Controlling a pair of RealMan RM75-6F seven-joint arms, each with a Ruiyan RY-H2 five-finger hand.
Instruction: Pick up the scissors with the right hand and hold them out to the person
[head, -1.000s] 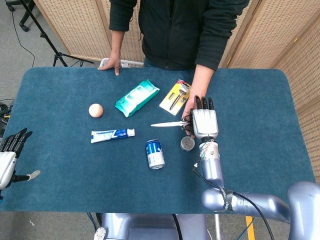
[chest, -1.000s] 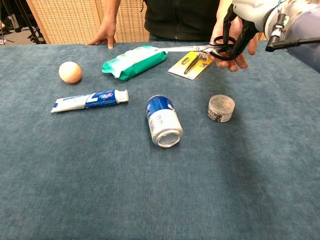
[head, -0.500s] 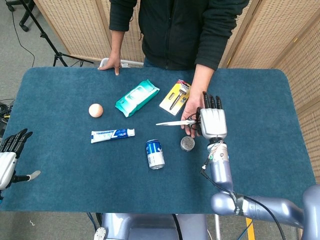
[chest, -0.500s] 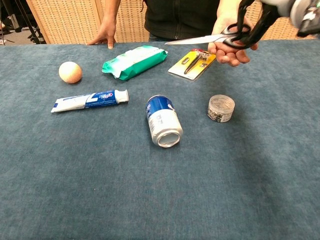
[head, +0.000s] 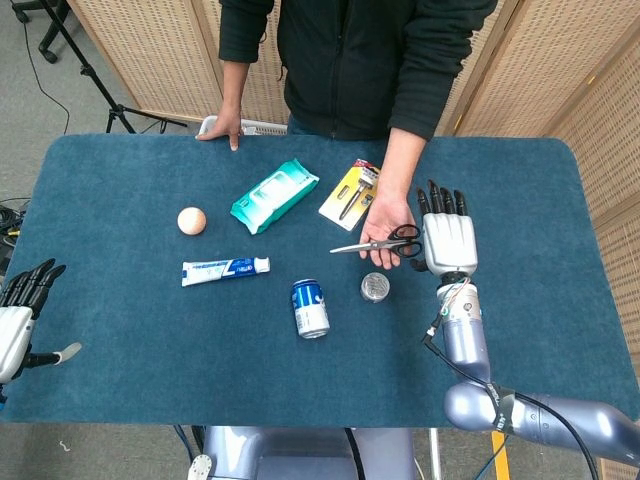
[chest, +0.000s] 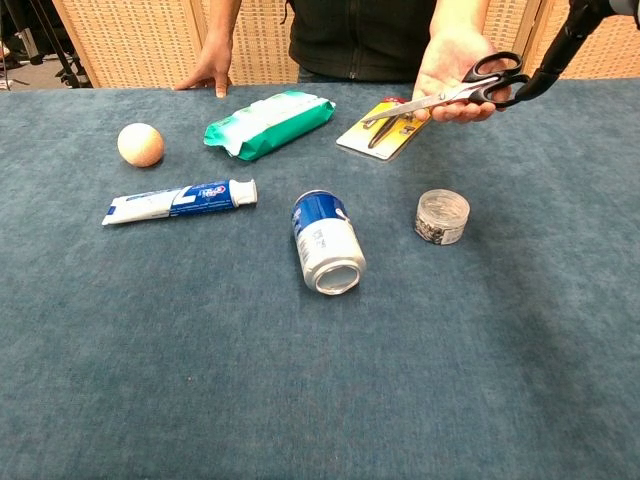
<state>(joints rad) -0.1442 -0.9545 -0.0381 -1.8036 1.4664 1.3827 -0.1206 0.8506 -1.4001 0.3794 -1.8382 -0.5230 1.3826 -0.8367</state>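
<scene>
Scissors with black handles and bright steel blades (head: 378, 243) are lying across the upturned palm of the person's hand (head: 387, 228), blades pointing toward the robot's left. In the chest view the black loops (chest: 493, 78) are sitting at the fingertip side of that palm, and one dark finger (chest: 556, 55) of the right hand (head: 447, 238) is reaching in from the right, its tip at or very near the outer loop; whether it is actually touching I cannot tell. From the head view the right hand is showing its white back, just beside the handles, dark fingers extended and slightly apart, holding nothing.

A small round clear-lidded tin (head: 375, 287) is resting on the blue felt table (head: 540, 200) below the person's palm. A yellow card pack with a tool on it (head: 350, 194) is lying just behind the palm. A blue drink can (head: 310, 308) is lying on its side, with a white and blue toothpaste tube (head: 225, 269), a green wipes pack (head: 274, 195) and a tan ball (head: 192, 220) further left. The left hand (head: 20, 305) is hanging at the table's near left edge, fingers straight and slightly spread, empty.
</scene>
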